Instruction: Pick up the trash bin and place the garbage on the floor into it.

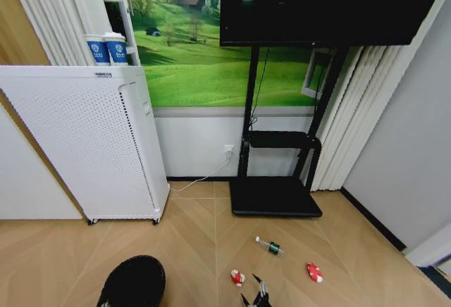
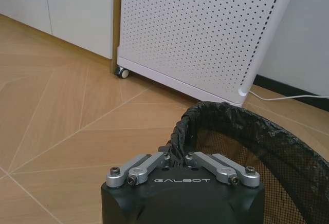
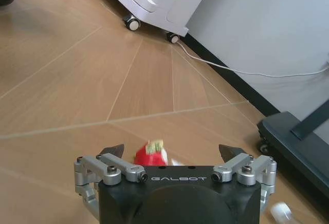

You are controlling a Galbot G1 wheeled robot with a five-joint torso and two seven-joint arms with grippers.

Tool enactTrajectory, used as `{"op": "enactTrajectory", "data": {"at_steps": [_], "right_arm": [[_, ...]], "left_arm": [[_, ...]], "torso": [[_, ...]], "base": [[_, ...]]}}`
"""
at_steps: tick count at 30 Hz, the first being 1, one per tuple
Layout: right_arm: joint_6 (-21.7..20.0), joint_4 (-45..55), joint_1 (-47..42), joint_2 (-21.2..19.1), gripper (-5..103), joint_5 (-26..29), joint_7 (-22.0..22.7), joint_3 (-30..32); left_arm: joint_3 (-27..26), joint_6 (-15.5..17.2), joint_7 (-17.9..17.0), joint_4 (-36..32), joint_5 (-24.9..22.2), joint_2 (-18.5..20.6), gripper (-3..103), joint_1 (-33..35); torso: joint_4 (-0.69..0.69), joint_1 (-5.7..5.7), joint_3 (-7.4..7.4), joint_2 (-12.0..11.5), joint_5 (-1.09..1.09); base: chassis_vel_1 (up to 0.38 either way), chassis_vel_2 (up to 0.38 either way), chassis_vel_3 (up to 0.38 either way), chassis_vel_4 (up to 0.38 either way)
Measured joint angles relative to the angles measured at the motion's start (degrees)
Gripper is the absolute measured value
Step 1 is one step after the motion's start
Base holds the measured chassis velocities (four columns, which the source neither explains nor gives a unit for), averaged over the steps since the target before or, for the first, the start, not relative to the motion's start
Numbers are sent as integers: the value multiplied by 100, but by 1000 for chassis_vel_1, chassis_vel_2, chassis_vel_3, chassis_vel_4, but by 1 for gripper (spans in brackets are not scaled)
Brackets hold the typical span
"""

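The trash bin (image 1: 134, 282) is a black round mesh basket with a black liner, held up off the floor at the lower left. In the left wrist view my left gripper (image 2: 177, 158) is shut on the trash bin's rim (image 2: 181, 126). The garbage lies on the floor to the right: a red-and-white wrapper (image 1: 237, 277), a small clear bottle with a green label (image 1: 269, 246) and another red-and-white piece (image 1: 314, 272). My right gripper (image 1: 255, 293) hangs low beside the first wrapper. Seen from the right wrist, my right gripper (image 3: 171, 150) is open, with the wrapper (image 3: 150, 154) between its fingers.
A tall white perforated appliance on castors (image 1: 91, 145) stands at the left, its cable (image 1: 197, 180) running to a wall socket. A black screen stand with a flat base (image 1: 275, 198) sits against the wall behind the litter. Bare wooden floor lies between the bin and the litter.
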Motion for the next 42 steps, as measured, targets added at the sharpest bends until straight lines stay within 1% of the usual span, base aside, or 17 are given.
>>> {"op": "enactTrajectory", "data": {"at_steps": [2, 4, 5, 7, 9, 13, 17, 28, 34, 38, 39, 40, 41, 42], "right_arm": [[-11, -90, 198, 205, 100, 274, -87, -166], [-18, -102, 234, 238, 100, 346, -111, -202], [-39, -151, 314, 312, 100, 515, -178, -300], [-44, -170, 339, 336, 100, 568, -202, -333], [-80, -233, 435, 408, 100, 883, -323, -494], [-119, -332, 460, 470, 100, 1075, -412, -592], [-241, -505, 457, 670, 100, 1373, -471, -658], [-407, -791, 570, 893, 100, 1590, -555, -944], [-439, -1283, 670, 1104, 100, 1843, -802, -1038], [-482, -1453, 704, 1143, 100, 1867, -878, -1079], [-497, -1518, 705, 1159, 101, 1873, -894, -1082], [-519, -1577, 705, 1172, 97, 1894, -930, -1083], [-519, -1577, 705, 1172, 97, 1894, -930, -1083], [-520, -1607, 703, 1177, 92, 1905, -970, -1084]], "left_arm": [[10, 0, 0, 5, -2, -2, 7, -8], [9, 0, -2, 5, -2, -2, 7, -8], [-3, -1, -10, 5, -8, -1, 7, -9], [-8, -1, -11, 4, -18, 1, 7, -9], [-16, 1, -18, -13, -38, 2, 7, -13], [3, 1, -16, -3, -39, -21, 7, -30], [60, -1, -4, 28, -20, -72, 7, -48], [91, -9, 2, -17, -9, -116, 7, -29], [77, -59, 47, 7, -10, -147, 7, -10], [62, -69, 61, 17, -16, -186, 7, 18], [58, -73, 63, 29, -22, -189, 7, 17], [55, -73, 66, 35, -33, -183, 7, 16], [55, -73, 66, 35, -33, -183, 7, 16], [52, -73, 69, 36, -49, -169, 7, 15]], "torso": [[0, 0, 0, 0, 0], [0, 0, 0, 0, 0], [-1, 0, 0, 0, 0], [-2, 0, 0, 0, 0], [-2, 0, 0, 0, 0], [-3, 0, 0, 0, -1], [-3, 0, 0, 0, -1], [-2, 0, -1, 0, 0], [-2, 0, -1, 0, 1], [-2, 0, -1, 0, 0], [-2, 0, -1, 0, 0], [-2, -1, -1, 0, 0], [-2, -1, -1, 0, 0], [-2, -1, -1, 0, 0]], "base": [[0, 0, 0, 0], [0, 0, 0, 0], [0, 0, 0, 0], [0, 0, 0, 0], [0, 0, 0, 0], [0, 0, 0, 0], [0, 0, 0, 0], [0, 0, 0, 0], [0, 0, 0, 0], [0, 0, 0, 0], [0, 0, 0, 0], [0, 0, 0, 0], [0, 0, 0, 0], [0, 0, 0, 0]]}}
